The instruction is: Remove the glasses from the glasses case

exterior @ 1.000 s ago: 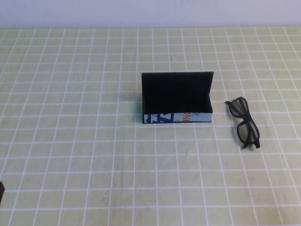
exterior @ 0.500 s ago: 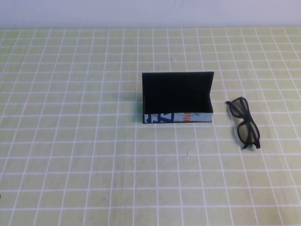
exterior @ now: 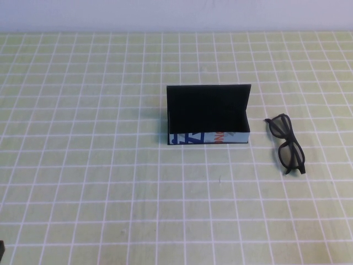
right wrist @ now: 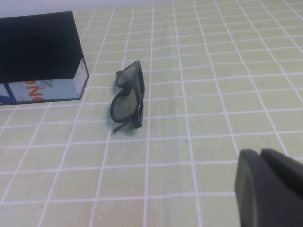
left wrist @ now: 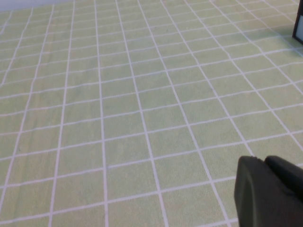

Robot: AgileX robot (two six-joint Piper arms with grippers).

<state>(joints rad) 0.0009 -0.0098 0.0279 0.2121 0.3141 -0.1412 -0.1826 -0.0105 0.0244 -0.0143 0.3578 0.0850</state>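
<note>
The glasses case (exterior: pixel 207 117) stood open and empty on the checked tabletop (exterior: pixel 83 138). The glasses (exterior: pixel 287 144) lay just beside it, already out. The right gripper (right wrist: pixel 271 189) hung nearby, jaws pressed together; the left gripper (left wrist: pixel 270 194) hung well apart, jaw state unclear.

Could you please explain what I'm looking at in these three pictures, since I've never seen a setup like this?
It is a two-armed robot at a green gridded table. One picture looks down from above; the other two come from cameras on each wrist. On the table stands an open black glasses case, with black glasses lying on the table to its right, apart from it. The left end effector and the shut right end effector show as dark shapes at the near edge of their wrist pictures. Neither holds anything.
</note>
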